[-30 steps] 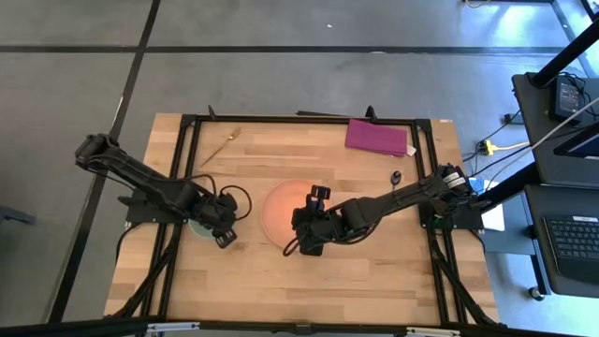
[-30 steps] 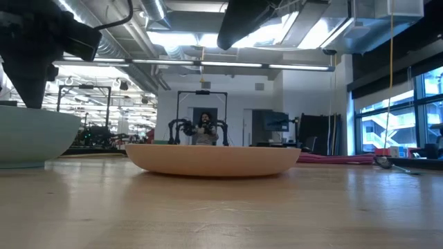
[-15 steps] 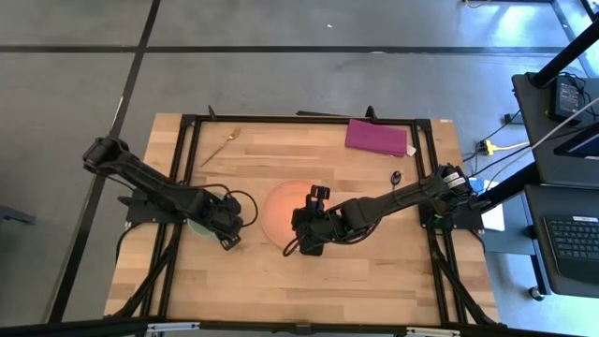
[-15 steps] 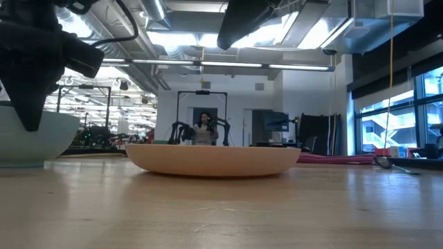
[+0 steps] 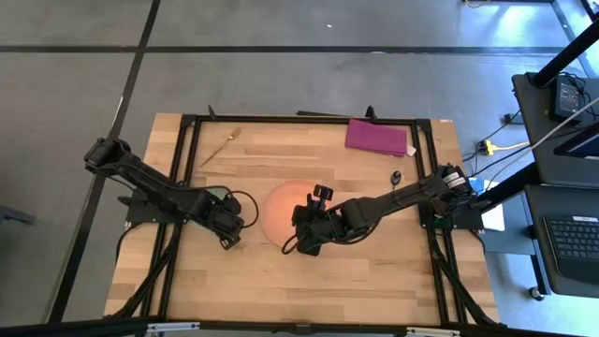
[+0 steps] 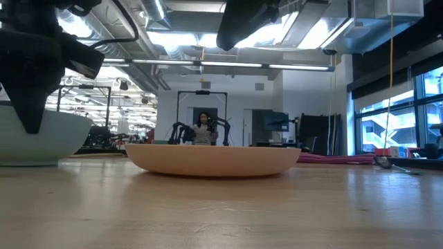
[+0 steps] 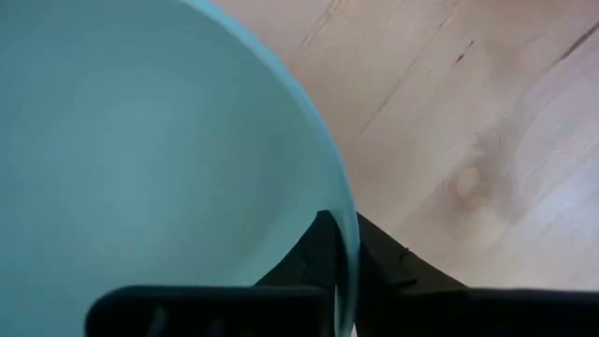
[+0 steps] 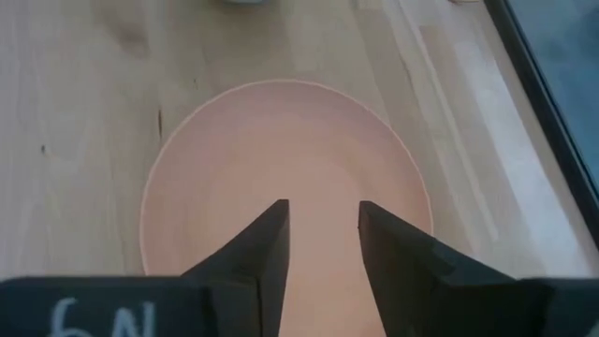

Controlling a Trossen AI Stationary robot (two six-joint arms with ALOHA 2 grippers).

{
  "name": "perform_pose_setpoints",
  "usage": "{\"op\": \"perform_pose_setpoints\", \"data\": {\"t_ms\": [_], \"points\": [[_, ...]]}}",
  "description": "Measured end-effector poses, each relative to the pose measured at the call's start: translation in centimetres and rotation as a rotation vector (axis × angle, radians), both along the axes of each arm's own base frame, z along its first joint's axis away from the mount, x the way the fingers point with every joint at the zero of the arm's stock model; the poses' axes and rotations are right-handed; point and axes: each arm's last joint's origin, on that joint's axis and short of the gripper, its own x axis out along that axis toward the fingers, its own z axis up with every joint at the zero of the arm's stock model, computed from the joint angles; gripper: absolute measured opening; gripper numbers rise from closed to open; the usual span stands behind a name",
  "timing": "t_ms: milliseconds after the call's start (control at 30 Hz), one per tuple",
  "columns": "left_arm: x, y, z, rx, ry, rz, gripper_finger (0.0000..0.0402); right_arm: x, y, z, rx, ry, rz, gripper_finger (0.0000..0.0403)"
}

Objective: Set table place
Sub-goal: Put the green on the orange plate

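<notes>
The pale green bowl (image 6: 38, 138) is at the table's left; in the high view my left arm covers most of it. My left gripper (image 7: 343, 229) is shut on its rim and shows in the high view (image 5: 226, 233). The round orange plate (image 5: 284, 208) rests flat at the table's middle. My right gripper (image 8: 323, 220) is open and empty, hovering above the plate's near-right part (image 5: 313, 225). The gold fork (image 5: 224, 145) lies at the far left. The spoon (image 5: 395, 178) lies to the right. My left gripper holds the bowl's rim (image 7: 348, 211) with one finger (image 7: 314, 253) inside the bowl and one (image 7: 388, 267) outside its wall. The fingers come from above, pointing down. The bowl sits upright; I cannot tell whether its base is clear of the table.
A flat magenta rectangle (image 5: 377, 137) lies at the far right. A black rail frame (image 5: 299, 119) runs along the table's edges. Bare wood lies in front of the plate, toward the near edge (image 5: 281, 281).
My left gripper has gone down a little and shut on the bowl's rim. The bowl stays upright and now stands closer to the plate.
</notes>
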Motion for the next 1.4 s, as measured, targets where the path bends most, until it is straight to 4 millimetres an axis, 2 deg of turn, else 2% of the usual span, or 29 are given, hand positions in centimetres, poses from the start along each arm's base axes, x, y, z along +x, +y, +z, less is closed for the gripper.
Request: {"op": "perform_pose_setpoints", "data": {"t_ms": [133,233,400,667,867,1033,1200,1400], "points": [[0.6,-0.3,1.4,-0.024,-0.018,-0.001,0.0006,0.0,-0.1,0.0,-0.004,0.001,0.002,0.0131],[1.1,-0.5,2.9,-0.033,-0.034,-0.017,0.0003,-0.1,-1.0,0.5,0.002,0.008,-0.013,0.0131],[2.3,-0.9,5.9,-0.011,-0.133,-0.066,0.0003,-0.6,-2.7,1.9,-0.001,-0.002,-0.047,0.0131],[4.4,-0.2,10.0,0.067,-0.296,-0.098,0.0003,-2.4,-3.2,4.5,0.063,-0.019,-0.007,0.0131],[6.4,1.1,11.2,0.136,-0.320,-0.157,0.0002,-4.1,-3.7,5.3,0.070,0.034,-0.044,0.0131],[9.0,2.1,11.6,0.177,-0.311,-0.205,0.0003,-5.0,-3.8,5.9,0.069,0.054,-0.039,0.0131],[11.9,2.6,11.3,0.180,-0.289,-0.254,0.0005,-5.9,-3.2,6.9,0.119,0.075,0.087,0.0131],[14.4,3.0,11.1,0.175,-0.279,-0.283,0.0003,-8.3,-3.7,9.6,0.122,0.031,0.166,0.0131]]}}
